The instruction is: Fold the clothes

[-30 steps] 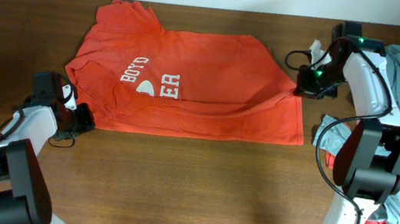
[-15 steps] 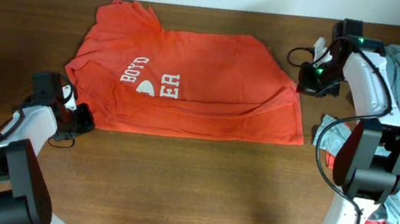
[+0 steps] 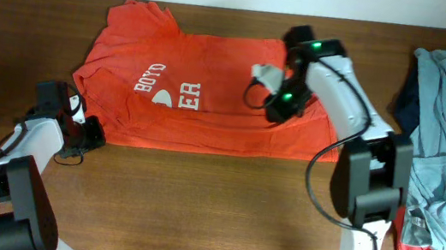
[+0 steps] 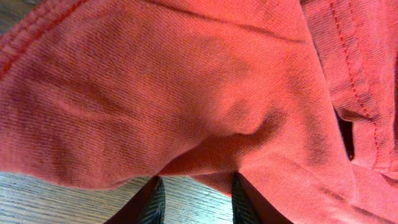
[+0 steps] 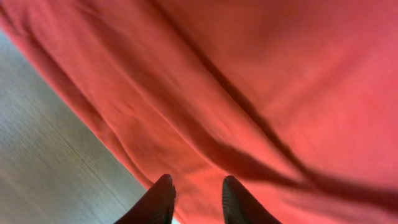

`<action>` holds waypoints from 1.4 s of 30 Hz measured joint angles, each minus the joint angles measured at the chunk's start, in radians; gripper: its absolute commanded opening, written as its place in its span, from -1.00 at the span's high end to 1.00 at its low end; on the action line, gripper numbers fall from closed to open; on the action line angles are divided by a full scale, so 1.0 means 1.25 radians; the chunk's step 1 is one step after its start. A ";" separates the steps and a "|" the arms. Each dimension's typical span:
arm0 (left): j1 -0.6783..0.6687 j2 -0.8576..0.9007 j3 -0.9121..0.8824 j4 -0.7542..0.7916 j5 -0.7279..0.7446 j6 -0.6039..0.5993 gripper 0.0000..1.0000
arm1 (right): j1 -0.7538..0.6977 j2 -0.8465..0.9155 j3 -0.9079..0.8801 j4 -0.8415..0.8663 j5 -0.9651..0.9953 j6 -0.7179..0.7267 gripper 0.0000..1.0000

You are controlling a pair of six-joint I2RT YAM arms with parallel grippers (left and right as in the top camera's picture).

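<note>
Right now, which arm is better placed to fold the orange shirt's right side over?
Probably the right: the right gripper is over the right part of the shirt, while the left gripper sits at its far left edge.

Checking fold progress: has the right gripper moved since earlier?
Yes. The right gripper moved left, from the right edge of the orange shirt toward its white print.

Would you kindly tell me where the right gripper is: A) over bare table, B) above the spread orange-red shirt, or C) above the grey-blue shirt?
B: the right gripper hangs over the orange-red shirt, well apart from the grey-blue shirt.
</note>
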 measured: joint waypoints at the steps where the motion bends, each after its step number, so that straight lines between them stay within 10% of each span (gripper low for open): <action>1: 0.000 0.000 0.000 0.000 0.000 0.000 0.29 | 0.017 0.000 0.000 0.003 0.001 -0.009 0.24; 6: 0.000 0.000 0.000 0.000 0.000 0.000 0.29 | 0.087 0.000 0.000 0.039 0.018 -0.046 -0.10; 27: 0.000 0.000 0.000 -0.002 -0.002 0.000 0.29 | 0.205 0.079 0.000 0.176 0.057 -0.084 -0.16; 42: 0.000 0.000 0.001 -0.002 -0.002 0.000 0.29 | 0.205 0.116 0.000 0.190 0.105 -0.083 0.89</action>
